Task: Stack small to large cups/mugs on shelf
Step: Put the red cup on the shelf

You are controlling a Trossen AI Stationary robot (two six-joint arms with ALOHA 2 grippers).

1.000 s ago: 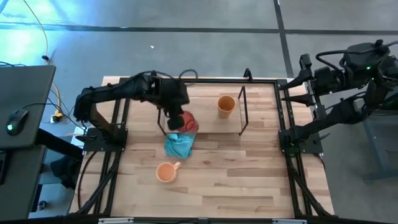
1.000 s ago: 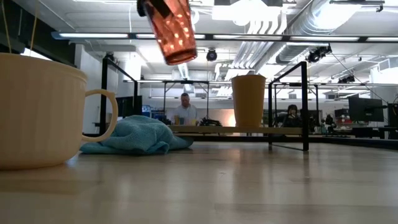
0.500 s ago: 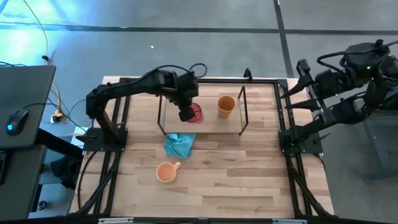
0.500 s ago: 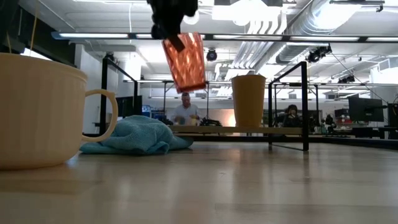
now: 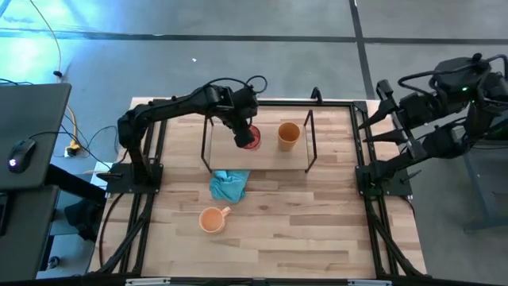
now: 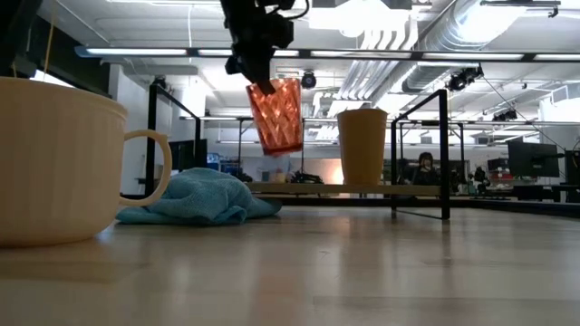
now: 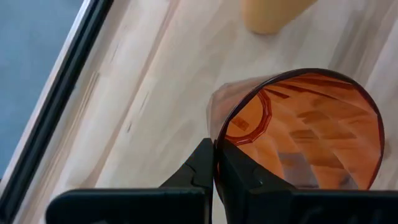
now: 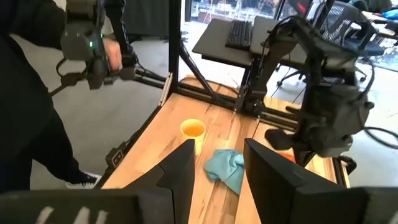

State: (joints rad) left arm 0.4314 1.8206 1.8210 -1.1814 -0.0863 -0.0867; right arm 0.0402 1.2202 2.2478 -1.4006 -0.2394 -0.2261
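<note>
My left gripper is shut on the red translucent patterned cup and holds it over the shelf's wood board, left of the amber tumbler. The tumbler stands upright on the board inside the black wire frame. The light orange mug stands on the table near the front. The teal cloth lies between the mug and the shelf. My right gripper is open and empty over the table's right edge. My left gripper pinches the red cup's rim, one finger inside the cup and one outside. The fingers come from above, pointing down. The cup hangs below them, mouth up and slightly tilted, its base clear of the shelf board.
The shelf's upright wire posts stand around the board. A person stands off the table's near side. The table's near right part is bare wood.
My left gripper has carried the red cup from above the teal cloth toward the table's far edge and a little right, over the shelf board beside the tumbler. It has come down, and the cup has tipped closer to upright.
</note>
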